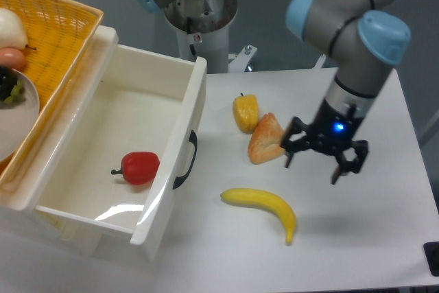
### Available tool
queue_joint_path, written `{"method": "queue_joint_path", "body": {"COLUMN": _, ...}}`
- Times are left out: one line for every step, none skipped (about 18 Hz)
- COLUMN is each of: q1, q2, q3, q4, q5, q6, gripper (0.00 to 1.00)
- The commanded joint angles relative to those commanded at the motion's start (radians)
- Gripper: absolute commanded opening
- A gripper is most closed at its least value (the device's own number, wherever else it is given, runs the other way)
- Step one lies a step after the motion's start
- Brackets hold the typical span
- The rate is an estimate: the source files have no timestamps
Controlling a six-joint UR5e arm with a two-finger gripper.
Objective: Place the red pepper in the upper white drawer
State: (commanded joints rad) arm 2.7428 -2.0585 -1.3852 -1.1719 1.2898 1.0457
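Setting: robotics lab bench | Evidence: arm pedestal [199, 29] standing behind-left of the claw [323, 162]; toy banana [264, 208] lying below-left on white table [357, 231]; white drawer [103, 162] sitting open far left; grey backdrop.

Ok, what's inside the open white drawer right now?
The red pepper lies on the floor of the upper white drawer, stem to the left. Nothing else shows inside, though the front panel hides a strip of the floor behind it.
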Motion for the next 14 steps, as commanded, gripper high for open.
{"method": "queue_joint_path", "body": {"q1": 0.002, "q2": -0.009, "q3": -0.002, "q4": 0.0, "q5": 0.041, "q6": 0.067, "gripper": 1.0}}
{"method": "queue_joint_path", "body": {"q1": 0.009, "q2": -0.011, "q3": -0.009, "q4": -0.002, "q5": 0.083, "q6": 0.148, "gripper": 1.0}}
{"method": "queue_joint_path", "body": {"q1": 0.009, "q2": -0.012, "q3": -0.015, "q4": -0.005, "q5": 0.123, "q6": 0.224, "gripper": 1.0}}
{"method": "queue_joint_path", "body": {"q1": 0.011, "q2": -0.015, "q3": -0.023, "q4": -0.006, "q5": 0.161, "q6": 0.279, "gripper": 1.0}}
{"method": "queue_joint_path", "body": {"q1": 0.012, "q2": -0.017, "q3": -0.031, "q4": -0.006, "q5": 0.183, "q6": 0.31, "gripper": 1.0}}
{"method": "queue_joint_path", "body": {"q1": 0.017, "q2": -0.02, "q3": -0.038, "q4": -0.006, "q5": 0.187, "q6": 0.321, "gripper": 1.0}}
{"method": "queue_joint_path", "body": {"q1": 0.017, "q2": -0.028, "q3": -0.041, "q4": -0.006, "q5": 0.187, "q6": 0.329, "gripper": 1.0}}
{"method": "queue_joint_path", "body": {"q1": 0.017, "q2": -0.034, "q3": -0.04, "q4": -0.003, "q5": 0.187, "q6": 0.335, "gripper": 1.0}}
{"method": "queue_joint_path", "body": {"q1": 0.017, "q2": -0.046, "q3": -0.032, "q4": -0.003, "q5": 0.187, "q6": 0.339, "gripper": 1.0}}
{"method": "queue_joint_path", "body": {"q1": 0.017, "q2": -0.063, "q3": -0.023, "q4": -0.005, "q5": 0.192, "q6": 0.341, "gripper": 1.0}}
{"method": "queue_joint_path", "body": {"q1": 0.017, "q2": -0.072, "q3": -0.021, "q4": -0.002, "q5": 0.212, "q6": 0.352, "gripper": 1.0}}
{"method": "queue_joint_path", "body": {"q1": 0.017, "q2": -0.077, "q3": -0.02, "q4": -0.002, "q5": 0.247, "q6": 0.384, "gripper": 1.0}}
{"method": "queue_joint_path", "body": {"q1": 0.018, "q2": -0.078, "q3": -0.018, "q4": -0.002, "q5": 0.272, "q6": 0.419, "gripper": 1.0}}
{"method": "queue_joint_path", "body": {"q1": 0.018, "q2": -0.081, "q3": -0.018, "q4": -0.002, "q5": 0.272, "q6": 0.436, "gripper": 1.0}}
